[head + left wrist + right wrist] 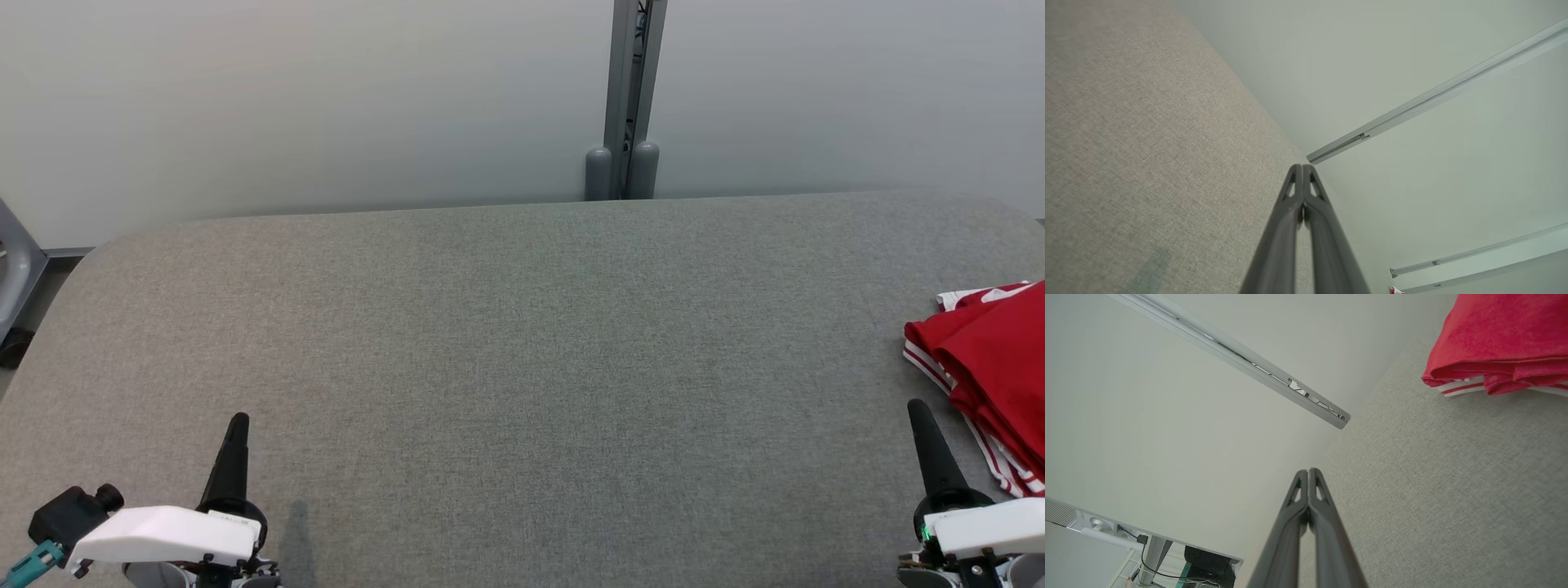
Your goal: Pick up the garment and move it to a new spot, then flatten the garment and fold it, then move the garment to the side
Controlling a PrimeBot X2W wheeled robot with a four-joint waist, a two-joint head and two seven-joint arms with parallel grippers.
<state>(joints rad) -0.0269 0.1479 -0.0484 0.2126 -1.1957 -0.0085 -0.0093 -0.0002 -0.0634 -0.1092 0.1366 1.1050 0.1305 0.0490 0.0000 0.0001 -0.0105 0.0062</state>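
A red garment (992, 371) with white striped trim lies bunched at the right edge of the grey fabric table (522, 367), partly cut off by the frame. The right wrist view has the same garment (1498, 339) at its upper right. My right gripper (918, 408) stands shut at the lower right, just left of the garment and apart from it, holding nothing. In the right wrist view its fingers (1308, 472) are pressed together. My left gripper (238, 420) is shut and holds nothing at the lower left, its fingers (1303, 167) closed over bare table.
A pale wall runs behind the table, with a grey metal post (627, 98) at the back middle. A grey frame part (16, 278) stands off the table's left edge. The wide middle of the table is bare fabric.
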